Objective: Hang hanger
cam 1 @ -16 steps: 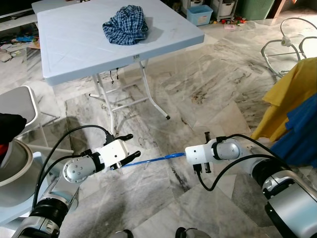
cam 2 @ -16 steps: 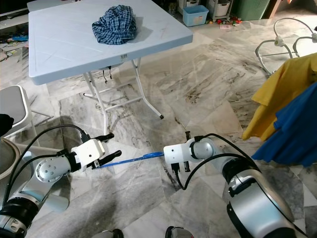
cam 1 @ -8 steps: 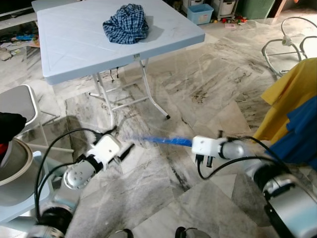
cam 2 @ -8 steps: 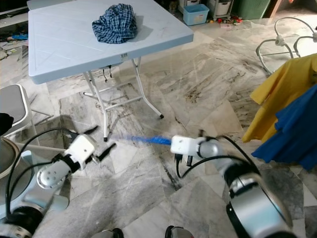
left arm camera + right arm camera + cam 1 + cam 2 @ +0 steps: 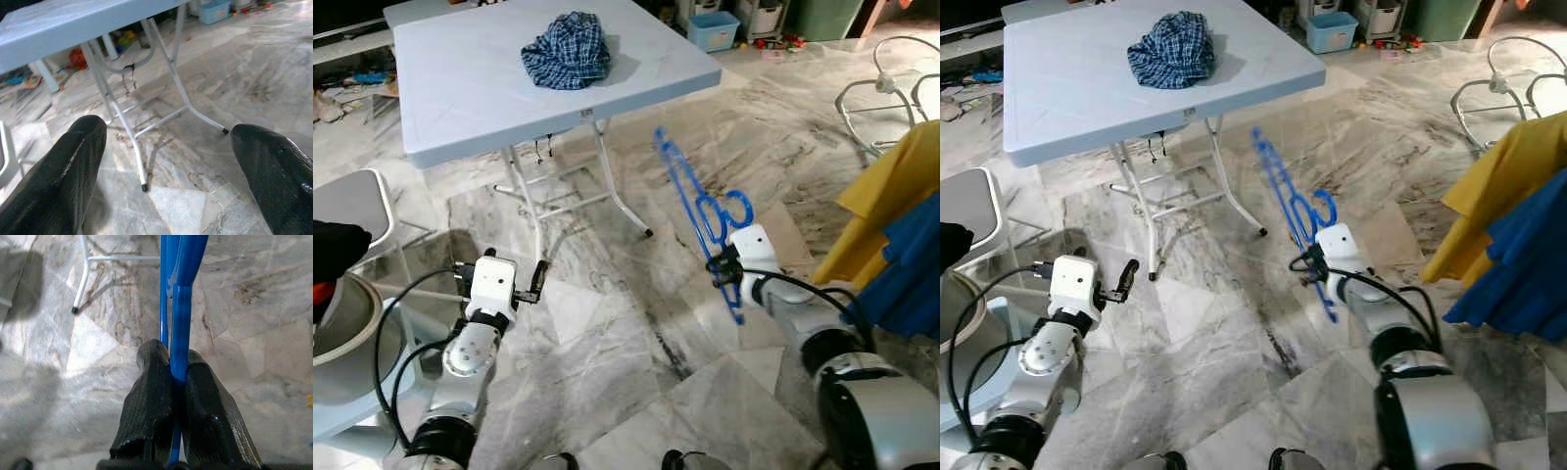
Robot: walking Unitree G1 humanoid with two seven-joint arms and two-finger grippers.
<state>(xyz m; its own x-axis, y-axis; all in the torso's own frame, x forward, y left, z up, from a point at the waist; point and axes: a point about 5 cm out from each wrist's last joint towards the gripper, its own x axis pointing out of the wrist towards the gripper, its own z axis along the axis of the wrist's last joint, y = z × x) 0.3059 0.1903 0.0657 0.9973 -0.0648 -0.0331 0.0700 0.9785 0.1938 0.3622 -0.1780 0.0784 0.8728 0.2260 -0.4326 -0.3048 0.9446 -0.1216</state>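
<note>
Right gripper grasps the blue hanger above the marble floor.

The right gripper [image 5: 172, 377] is clenched on the blue hanger [image 5: 690, 201], which stands raised and tilted, its hook [image 5: 736, 209] near the gripper. The left gripper [image 5: 171, 161] is released, fingers wide apart, low beside the folding worktop [image 5: 470, 88] that carries a checked cloth [image 5: 566, 49]. Yellow and blue garments [image 5: 901, 225] hang at the robot's right.

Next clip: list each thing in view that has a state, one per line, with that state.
blue hanger: off the floor, tilted, clamped in the right end effector.
right end effector: shut on the hanger's bar.
left end effector: open, holding nothing.
folding table: standing unfolded.
checked cloth: crumpled in a heap on the table.
yellow garment: hanging.
blue garment: hanging beside the yellow one.
</note>
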